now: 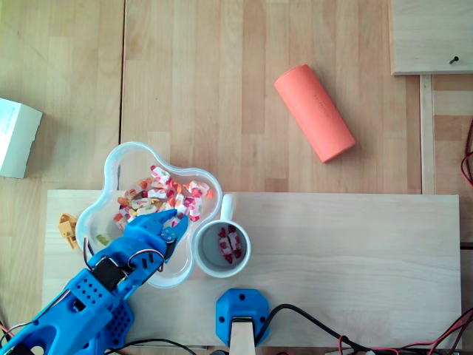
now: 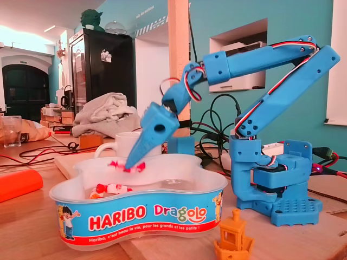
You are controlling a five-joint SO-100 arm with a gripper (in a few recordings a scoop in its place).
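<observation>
Going by the fixed view, a small yellow toy boat (image 2: 234, 238) stands nearest, at the front edge of the pale board (image 1: 355, 259) that lies on the tabletop. Just beside it is the clear Haribo tub (image 2: 141, 216), sitting over the board's corner. The blue arm (image 2: 260, 57) reaches down into it. Its jaws seem closed on a red-and-white wrapped sweet (image 2: 116, 164), held about level with the tub's rim.

Behind the tub and touching it or nearly so, a white mug (image 1: 201, 255) stands upright near the same edge of the board. From overhead, a couple of sweets in the mug (image 1: 229, 244) cover only part of its bottom, while a heap of sweets in the tub (image 1: 159, 196) remains. By that count, I judge the moving of sweets barely begun.

Farther out, off the board, an orange roll (image 1: 314, 112) lies on the bare tabletop, well apart from everything else.
</observation>
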